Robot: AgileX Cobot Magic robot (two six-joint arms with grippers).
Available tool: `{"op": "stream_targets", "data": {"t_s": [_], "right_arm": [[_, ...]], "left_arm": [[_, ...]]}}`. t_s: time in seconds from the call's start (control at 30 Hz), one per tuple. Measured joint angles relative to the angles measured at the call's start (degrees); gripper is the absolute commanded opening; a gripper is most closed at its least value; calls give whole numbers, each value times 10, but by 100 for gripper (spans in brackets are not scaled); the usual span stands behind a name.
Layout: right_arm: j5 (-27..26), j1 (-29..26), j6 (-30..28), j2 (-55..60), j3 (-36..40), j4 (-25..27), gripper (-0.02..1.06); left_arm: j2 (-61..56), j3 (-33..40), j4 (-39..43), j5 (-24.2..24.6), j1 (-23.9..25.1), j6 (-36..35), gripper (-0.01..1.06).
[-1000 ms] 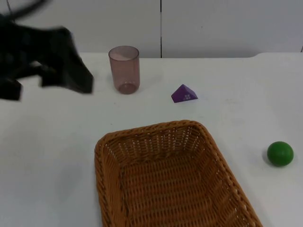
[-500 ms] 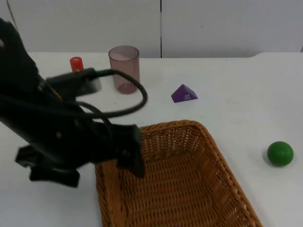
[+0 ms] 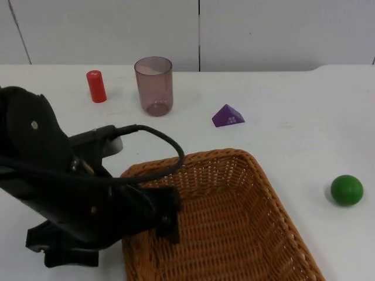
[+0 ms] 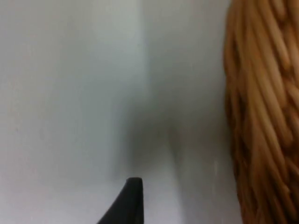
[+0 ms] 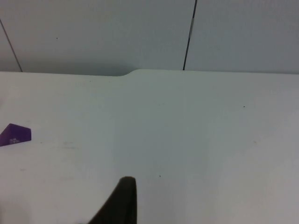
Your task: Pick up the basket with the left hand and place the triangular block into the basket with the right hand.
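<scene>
Left gripper (image 3: pixel 167 218): it was low at the left rim of the wicker basket (image 3: pixel 234 222), the black arm stretching across the near-left part of the counter (image 3: pixel 293 123). Its fingers were apart. In the left wrist view one black fingertip (image 4: pixel 128 203) stood over bare white counter (image 4: pixel 70 93), with the basket's woven wall (image 4: pixel 261 116) close beside it and not touching it.

Right gripper: in the right wrist view a single dark fingertip (image 5: pixel 122 200) stood above the white counter (image 5: pixel 187 140), facing the grey partition wall (image 5: pixel 117 32). Its fingers were apart. The right arm waited.

Wicker basket: it rested flat on the counter in the near middle, an open rectangular tray with its long side running toward the near right.

Purple triangular block (image 3: pixel 228 116): it lay on the counter beyond the basket's far rim, apart from it, right of the tumbler. It also showed in the right wrist view (image 5: pixel 15 135).

Translucent pink tumbler (image 3: pixel 154 85): upright, at the far side, left of the block.

Red cylinder (image 3: pixel 96 86): upright, left of the tumbler, near the wall.

Green ball (image 3: pixel 346 189): on the counter, well right of the basket.
</scene>
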Motion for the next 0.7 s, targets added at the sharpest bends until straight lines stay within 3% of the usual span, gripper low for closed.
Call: {"op": "stream_targets", "data": {"t_s": [0.33,0.5,0.7], "right_arm": [[-4,0,0,0,0,0,105],[-4,0,0,0,0,0,105],[-4,0,-1,0,0,0,105]], "left_arm": [[22,0,-13,5,-23,-4,105],[22,-7,-13,31,-32,-2,105],[24,-49,-13,49,-32,14,105]]}}
